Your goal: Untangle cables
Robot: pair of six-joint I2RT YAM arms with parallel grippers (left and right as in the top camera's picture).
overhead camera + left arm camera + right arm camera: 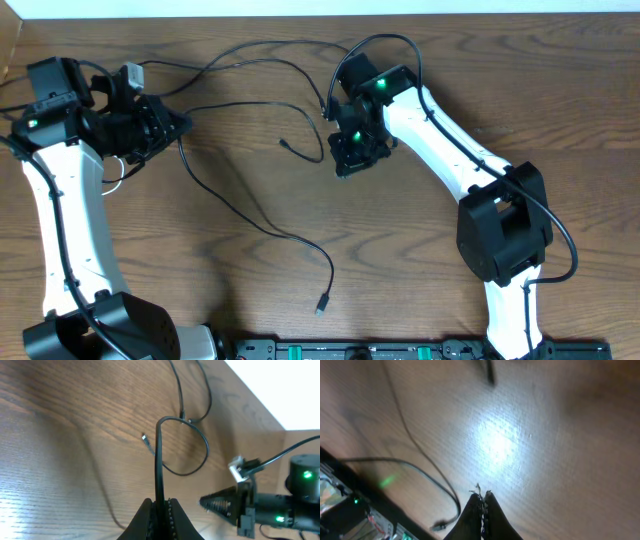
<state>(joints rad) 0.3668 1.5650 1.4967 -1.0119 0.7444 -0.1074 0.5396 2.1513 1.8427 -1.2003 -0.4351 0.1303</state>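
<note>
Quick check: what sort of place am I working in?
Likely a robotics lab workbench: a wood-grain table, a white left arm and right arm reaching over it, thin cables strewn about.

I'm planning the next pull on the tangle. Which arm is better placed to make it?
Left, I'd judge. The left claw is shut on a black cable that runs from it toward the loop. The right claw is shut above bare table, seemingly holding nothing.

Thin white cord (pixel 119 171): mostly hidden under white left arm (pixel 62 225). Thin black cord (pixel 159 460): lower end lost between left fingers (pixel 144 521).
</note>
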